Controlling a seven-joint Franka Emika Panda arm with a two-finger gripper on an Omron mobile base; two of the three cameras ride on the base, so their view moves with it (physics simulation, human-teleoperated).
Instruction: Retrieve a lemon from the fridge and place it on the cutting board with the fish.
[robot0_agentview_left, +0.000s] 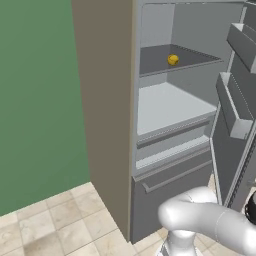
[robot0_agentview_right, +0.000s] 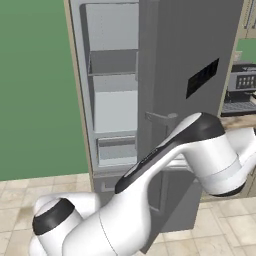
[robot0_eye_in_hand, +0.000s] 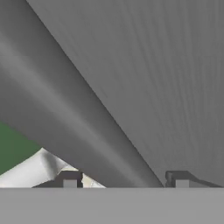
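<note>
The fridge (robot0_agentview_left: 105, 100) stands open, its door (robot0_agentview_right: 175, 50) swung out toward me. The lemon (robot0_agentview_left: 173, 60), small and yellow, sits alone on the dark upper shelf. In the hand view my gripper (robot0_eye_in_hand: 125, 179) is close against the grey door. The long grey door handle (robot0_eye_in_hand: 65, 118) runs diagonally down between the two fingertips (robot0_eye_in_hand: 70, 179). The jaws stand apart, with a gap on each side of the bar, so the gripper is open and grips nothing. The cutting board and the fish are out of view.
The door's inner bins (robot0_agentview_left: 235, 107) jut out at the right of the fridge opening. Below the shelves is a bottom drawer (robot0_agentview_left: 170, 185). A coffee machine (robot0_agentview_right: 242, 87) stands on a counter to the right. A green wall (robot0_agentview_left: 35, 100) and tiled floor lie to the left.
</note>
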